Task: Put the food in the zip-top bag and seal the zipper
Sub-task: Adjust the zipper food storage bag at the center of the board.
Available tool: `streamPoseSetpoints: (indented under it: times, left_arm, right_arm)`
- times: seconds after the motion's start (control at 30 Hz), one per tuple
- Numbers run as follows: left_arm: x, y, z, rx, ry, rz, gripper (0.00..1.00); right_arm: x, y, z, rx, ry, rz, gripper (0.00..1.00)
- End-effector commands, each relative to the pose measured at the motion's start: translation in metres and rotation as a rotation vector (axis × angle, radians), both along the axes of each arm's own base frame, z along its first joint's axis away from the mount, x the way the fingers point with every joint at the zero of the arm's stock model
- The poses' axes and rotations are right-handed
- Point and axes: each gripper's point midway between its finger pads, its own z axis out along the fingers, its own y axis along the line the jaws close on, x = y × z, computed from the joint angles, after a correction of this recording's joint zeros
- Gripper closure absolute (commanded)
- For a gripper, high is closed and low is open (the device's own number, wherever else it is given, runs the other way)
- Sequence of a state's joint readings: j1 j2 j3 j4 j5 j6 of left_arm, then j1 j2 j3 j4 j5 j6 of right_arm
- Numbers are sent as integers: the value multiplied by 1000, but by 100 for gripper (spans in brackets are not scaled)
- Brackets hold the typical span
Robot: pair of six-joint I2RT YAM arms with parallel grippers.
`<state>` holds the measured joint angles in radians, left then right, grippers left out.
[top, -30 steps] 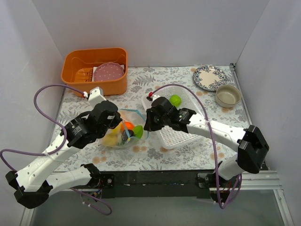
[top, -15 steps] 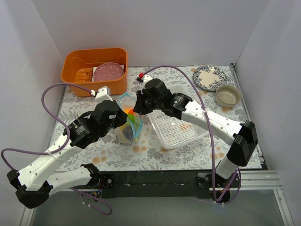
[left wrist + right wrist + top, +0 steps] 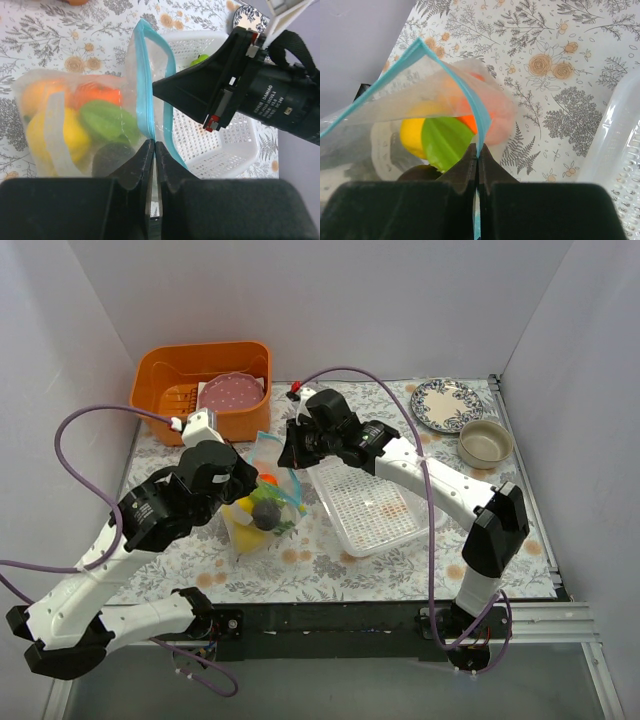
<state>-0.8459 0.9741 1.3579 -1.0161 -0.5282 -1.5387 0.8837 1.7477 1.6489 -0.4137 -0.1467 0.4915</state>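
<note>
The clear zip-top bag point(image 3: 250, 532) hangs between my two grippers, left of the white basket. Inside show a yellow piece point(image 3: 70, 135), a green piece point(image 3: 102, 120), an orange piece point(image 3: 95, 95) and a dark ball point(image 3: 266, 516). My left gripper point(image 3: 154, 146) is shut on the teal zipper strip point(image 3: 145, 85) at one end of the mouth. My right gripper point(image 3: 478, 150) is shut on the same strip point(image 3: 475, 107) at another point. In the top view the left gripper point(image 3: 255, 480) and right gripper point(image 3: 285, 458) are close together. The mouth gapes open between them. One green piece point(image 3: 200, 59) lies in the basket.
The white mesh basket point(image 3: 375, 505) sits right of the bag under the right arm. An orange bin point(image 3: 165, 375) holding a pink plate stands at the back left. A patterned plate point(image 3: 445, 403) and a small bowl point(image 3: 485, 443) are at the back right.
The right gripper has moved up and toward the back, shut on the teal strip. The bag has been lifted from a slumped heap and now hangs between both grippers.
</note>
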Motion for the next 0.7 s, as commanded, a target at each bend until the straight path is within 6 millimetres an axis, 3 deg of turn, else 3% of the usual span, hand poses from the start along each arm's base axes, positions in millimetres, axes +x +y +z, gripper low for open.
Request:
streamPoseSetpoints:
  times: [0.0,0.1,0.13,0.2,0.23,0.33,0.43,0.5,0.67]
  left_arm:
    - [4,6,0,75,1,11,94]
    - [9,-8,-18,95,33,-31,94]
    - [8,-11,-36,120,67,-42,94]
    - [8,-21,-54,119,103,-73,94]
    - [9,-26,-68,118,117,-81,93]
    - [10,-39,-83,90,144,-107,87]
    - [13,-43,-77,60,122,-110,73]
    - [17,-43,-68,55,90,-101,57]
    - [26,-37,-48,78,31,-75,38]
  right_arm:
    - [3,13,27,104,-17,43,99]
    - [1,8,3,81,24,39,99]
    - [2,6,-6,66,36,34,99]
    - [5,-6,-29,24,71,10,99]
    - [6,-9,-33,18,75,2,99]
    - [8,-21,-39,17,59,-35,97]
    - [10,-29,-41,7,57,-52,95]
    - [10,-31,-42,-2,57,-55,93]
    - [13,-31,-41,-3,47,-64,92]
